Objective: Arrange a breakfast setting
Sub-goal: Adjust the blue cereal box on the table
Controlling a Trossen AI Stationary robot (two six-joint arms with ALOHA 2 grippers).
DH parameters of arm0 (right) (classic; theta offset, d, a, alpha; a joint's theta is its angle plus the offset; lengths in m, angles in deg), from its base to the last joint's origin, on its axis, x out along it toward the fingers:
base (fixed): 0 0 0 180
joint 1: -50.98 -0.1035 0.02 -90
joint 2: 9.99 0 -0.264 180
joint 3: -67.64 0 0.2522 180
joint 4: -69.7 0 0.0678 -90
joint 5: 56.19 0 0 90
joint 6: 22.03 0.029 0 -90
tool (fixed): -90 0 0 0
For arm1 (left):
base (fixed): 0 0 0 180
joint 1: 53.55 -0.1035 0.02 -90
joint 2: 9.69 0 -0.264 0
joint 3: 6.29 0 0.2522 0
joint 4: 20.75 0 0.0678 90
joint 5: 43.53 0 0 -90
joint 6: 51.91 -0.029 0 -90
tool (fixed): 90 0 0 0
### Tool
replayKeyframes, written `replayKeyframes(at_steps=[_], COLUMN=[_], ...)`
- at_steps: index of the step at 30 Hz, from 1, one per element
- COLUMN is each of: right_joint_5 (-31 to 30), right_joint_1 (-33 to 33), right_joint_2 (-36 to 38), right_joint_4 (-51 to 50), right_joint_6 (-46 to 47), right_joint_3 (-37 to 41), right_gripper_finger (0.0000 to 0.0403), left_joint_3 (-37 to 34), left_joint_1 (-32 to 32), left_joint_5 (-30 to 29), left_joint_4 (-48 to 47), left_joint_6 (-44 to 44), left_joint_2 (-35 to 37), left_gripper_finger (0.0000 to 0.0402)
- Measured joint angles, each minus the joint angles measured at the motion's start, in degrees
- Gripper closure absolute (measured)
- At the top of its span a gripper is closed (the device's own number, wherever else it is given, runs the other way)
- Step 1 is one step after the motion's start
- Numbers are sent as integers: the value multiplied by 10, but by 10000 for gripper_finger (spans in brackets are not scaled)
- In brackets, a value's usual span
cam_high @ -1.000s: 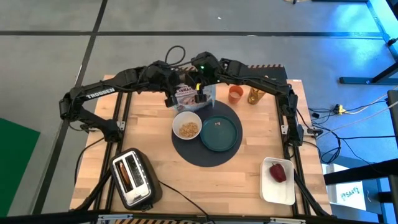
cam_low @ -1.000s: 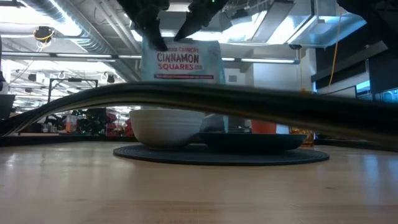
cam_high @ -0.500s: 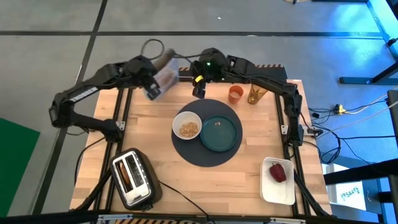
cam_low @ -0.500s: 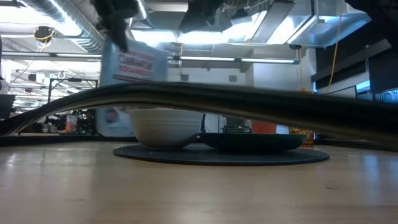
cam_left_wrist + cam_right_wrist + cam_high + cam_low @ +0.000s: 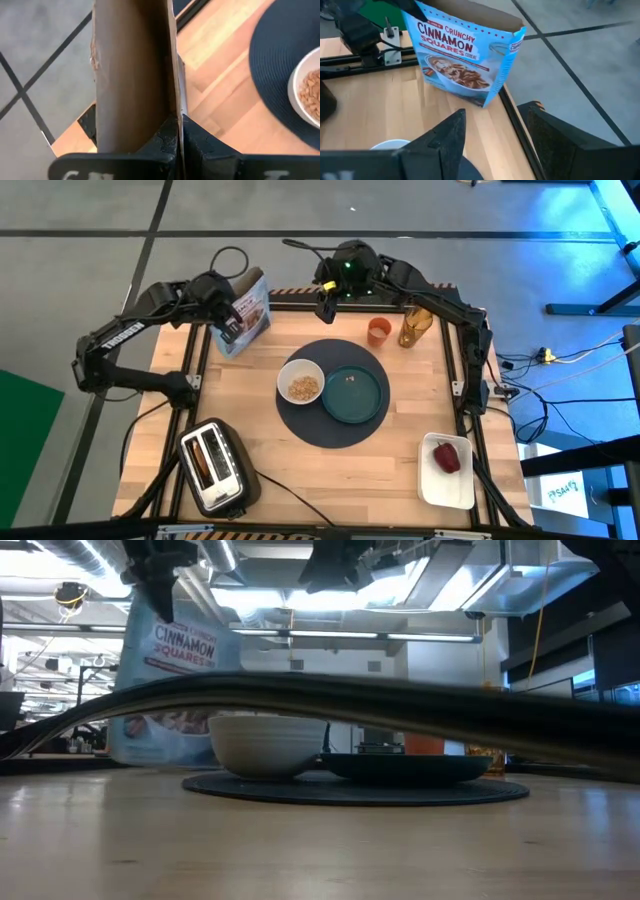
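Cereal box [image 5: 243, 323] sat at the table's [image 5: 380, 470] 10 o'clock corner, tilted, pinched at its top edge by my left hand [image 5: 230, 330]. Right hand [image 5: 325, 305] hovered open at 12. Advice: lower the box flat before releasing.

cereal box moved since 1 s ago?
Yes. The cereal box, held by the left tool, went from just behind the white bowl out to the table's far-left corner.
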Motion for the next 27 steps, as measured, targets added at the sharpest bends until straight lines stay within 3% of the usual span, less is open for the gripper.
replayKeyframes(at_steps=[7, 17, 27], right_joint_5=[0, 5, 10], right_joint_1=[-1, -1, -1], right_joint_2=[0, 0, 0], right_joint_4=[-28, -53, -55], right_joint_6=[0, 0, 0], right_joint_3=[0, 0, 0], right_gripper_finger=[198, 198, 198], left_joint_3=[-14, -5, 71], left_joint_1=[-7, -17, -17], left_joint_5=[-10, 28, 25], left_joint_4=[3, 9, 8], left_joint_6=[17, 45, 25], left_joint_2=[-3, -2, -2], left_gripper_finger=[384, 282, 208])
